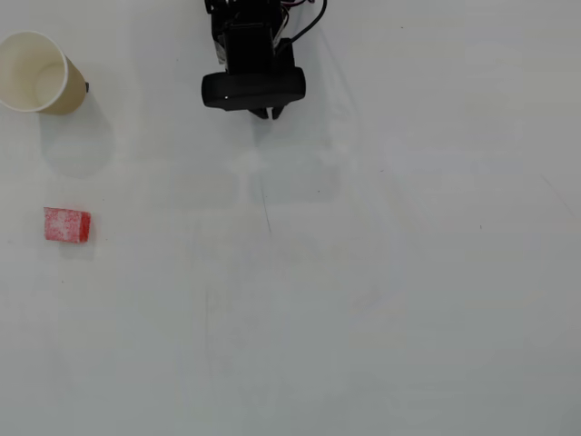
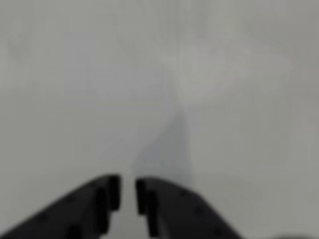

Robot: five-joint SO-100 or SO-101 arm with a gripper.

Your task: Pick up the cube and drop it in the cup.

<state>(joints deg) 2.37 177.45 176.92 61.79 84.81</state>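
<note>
I am looking through two cameras at a plain white table. Nearest to me, in the wrist view, the gripper enters from the bottom edge as two dark fingers with only a narrow slit of table showing between their tips. It is nearly closed and holds nothing. The picture is blurred, and beyond the fingertips I see only pale, bare surface with a faint grey shadow; neither the cube nor the cup appears here.

In the overhead view the arm sits at the top centre, and its gripper points down the frame.

The cube lies flat on the table at the left edge of the overhead view, well apart from the gripper, down and far to the left of it. Its red sides frame a whitish speckled top. Its long axis runs roughly left to right in that view, very slightly tilted.

Farthest off, the cup stands in the top left corner, mouth open, above the cube with clear table between them.

I judge the coming move to be a swing leftward and outward, opening the fingers to close across the cube's shorter width.
</note>
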